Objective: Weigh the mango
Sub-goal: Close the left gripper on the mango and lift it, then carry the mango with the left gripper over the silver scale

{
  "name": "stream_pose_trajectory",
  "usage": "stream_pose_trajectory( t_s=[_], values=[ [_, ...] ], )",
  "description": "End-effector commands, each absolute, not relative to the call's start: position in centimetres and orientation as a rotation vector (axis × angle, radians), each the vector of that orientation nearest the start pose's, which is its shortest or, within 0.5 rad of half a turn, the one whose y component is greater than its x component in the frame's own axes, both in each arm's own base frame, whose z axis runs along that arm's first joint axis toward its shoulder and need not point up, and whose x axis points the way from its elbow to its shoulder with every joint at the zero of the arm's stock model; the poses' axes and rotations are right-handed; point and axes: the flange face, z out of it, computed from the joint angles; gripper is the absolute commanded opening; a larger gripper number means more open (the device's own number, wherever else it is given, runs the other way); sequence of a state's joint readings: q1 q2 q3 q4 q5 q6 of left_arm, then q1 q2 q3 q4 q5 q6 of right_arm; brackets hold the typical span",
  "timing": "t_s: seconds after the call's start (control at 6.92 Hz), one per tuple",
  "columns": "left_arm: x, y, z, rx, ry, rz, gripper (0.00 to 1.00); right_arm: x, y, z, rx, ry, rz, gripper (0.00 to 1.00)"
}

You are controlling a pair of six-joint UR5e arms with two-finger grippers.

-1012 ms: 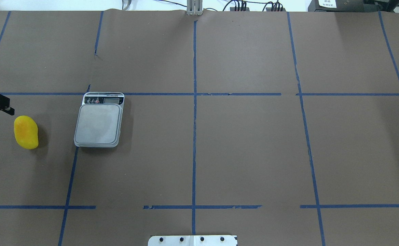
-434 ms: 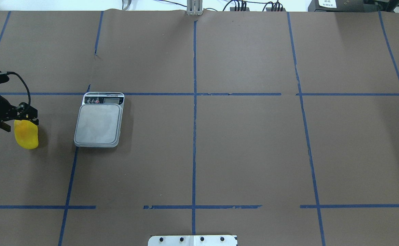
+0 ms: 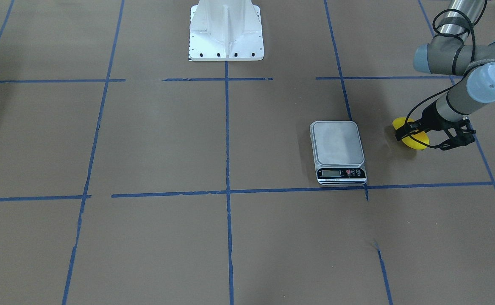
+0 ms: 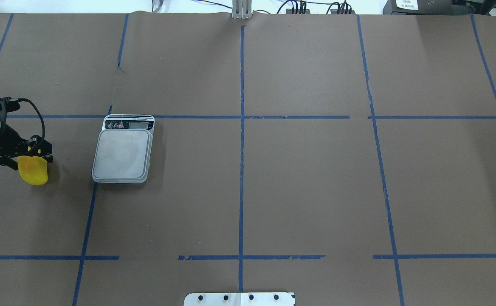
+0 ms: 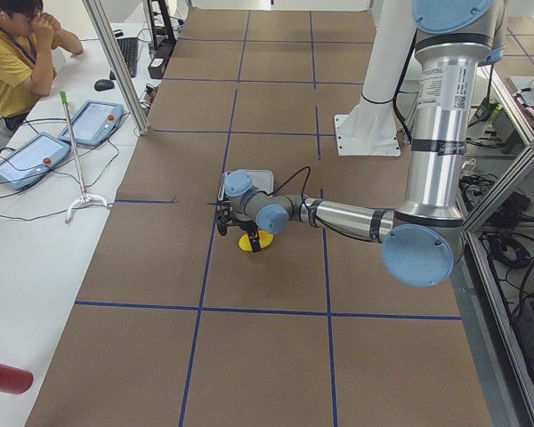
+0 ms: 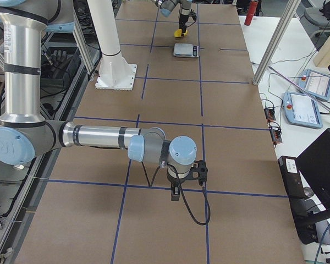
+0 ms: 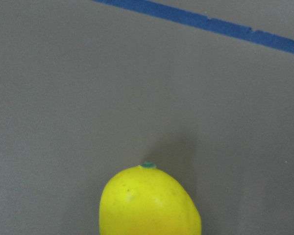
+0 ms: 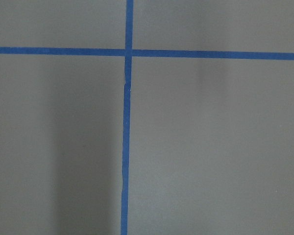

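On the brown-paper table [image 3: 145,140], taken left to right across the front-facing view, the white robot base [image 3: 226,29] stands at the top centre, on a line of the blue tape [image 3: 226,140] grid. Right of centre sits the scale [image 3: 337,144], a grey platform with its display and buttons on the edge away from the robot. In the overhead view the scale [image 4: 122,155] lies with its display edge just touching a tape line.

Further right comes the left gripper [image 3: 427,137], pointed down at the table on the end of the bent left arm [image 3: 463,95]. Its fingers are spread wide, one on each side of the mango [image 3: 417,142], wider than the fruit itself. I cannot tell whether either fingertip touches the skin.

The mango lies on the paper, near the scale but apart from it, on the robot's left. From overhead the left gripper [image 4: 21,159] covers the mango's [image 4: 33,174] far end, and the near end sticks out below it. The left wrist camera looks down on the rounded yellow mango [image 7: 149,203] end and its small green stem nub [image 7: 148,165].

The right gripper [image 6: 188,179] shows only in the exterior right view, high over a tape crossing, well apart from the scale; its opening cannot be judged.
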State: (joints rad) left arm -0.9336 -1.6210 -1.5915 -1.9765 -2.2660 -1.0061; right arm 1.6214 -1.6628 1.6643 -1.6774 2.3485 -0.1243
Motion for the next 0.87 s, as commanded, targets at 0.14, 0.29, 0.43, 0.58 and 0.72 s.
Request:
stream_pose_trajectory(
  t_s=[0.14, 0.29, 0.43, 0.58, 0.72],
  values=[
    [26.0, -46.9, 52.4, -0.129, 0.858, -0.156, 0.0, 8.6, -44.1, 66.6, -0.032, -0.783, -0.029, 1.0],
    [26.3, -47.1, 47.3, -0.124, 0.862, -0.155, 0.0, 8.6, -44.1, 66.6, -0.032, -0.783, -0.029, 1.0],
    [28.1, -49.7, 40.8, -0.097, 0.878, -0.15, 0.0, 8.6, -44.1, 66.6, -0.032, -0.783, -0.029, 1.0],
    [30.6, -52.4, 37.0, 0.0, 0.848, -0.153, 0.0, 8.6, -44.1, 66.6, -0.032, -0.783, -0.029, 1.0],
    [34.8, -50.7, 37.3, -0.017, 0.826, -0.095, 0.0, 8.6, -44.1, 66.6, -0.032, -0.783, -0.029, 1.0]
  ],
)
